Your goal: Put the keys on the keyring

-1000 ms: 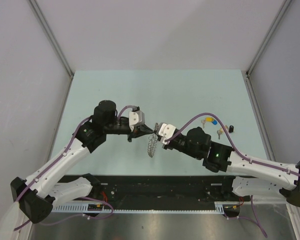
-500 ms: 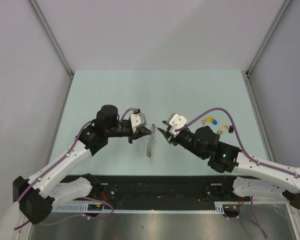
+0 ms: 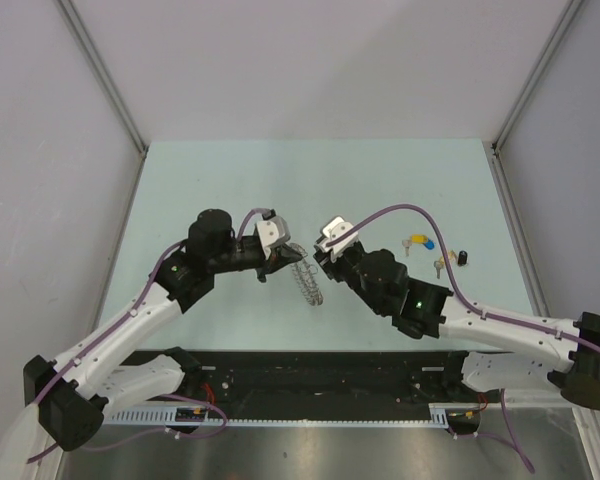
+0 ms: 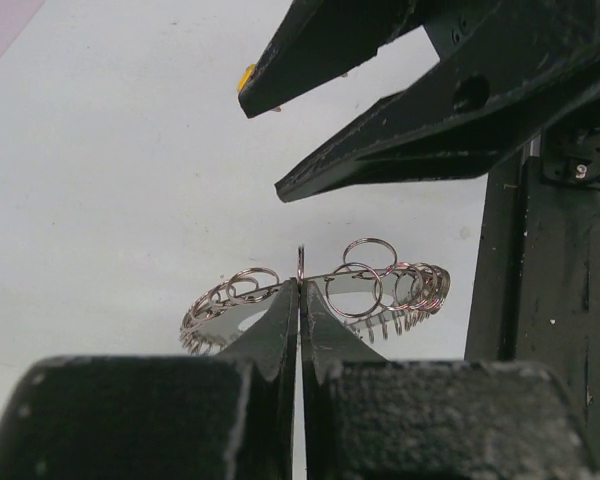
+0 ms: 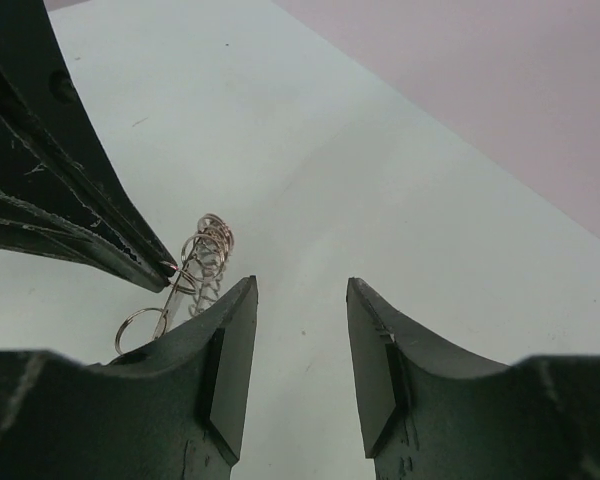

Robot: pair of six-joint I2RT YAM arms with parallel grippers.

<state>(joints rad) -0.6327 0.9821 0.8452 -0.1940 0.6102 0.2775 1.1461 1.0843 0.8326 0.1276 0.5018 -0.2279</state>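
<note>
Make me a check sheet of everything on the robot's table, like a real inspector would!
Surface: pale green table, flat, no spills seen.
Job's things: keyring between the two arms, pinched at its edge; keys lie loose off to the right, none seen on the ring.
Clutter: nothing seen.
Grippers: left gripper shut on the keyring; right gripper open and empty, close beside the ring.
Cables: purple cables run along both arms, away from the ring.
Surroundings: plain grey walls on three sides.
</note>
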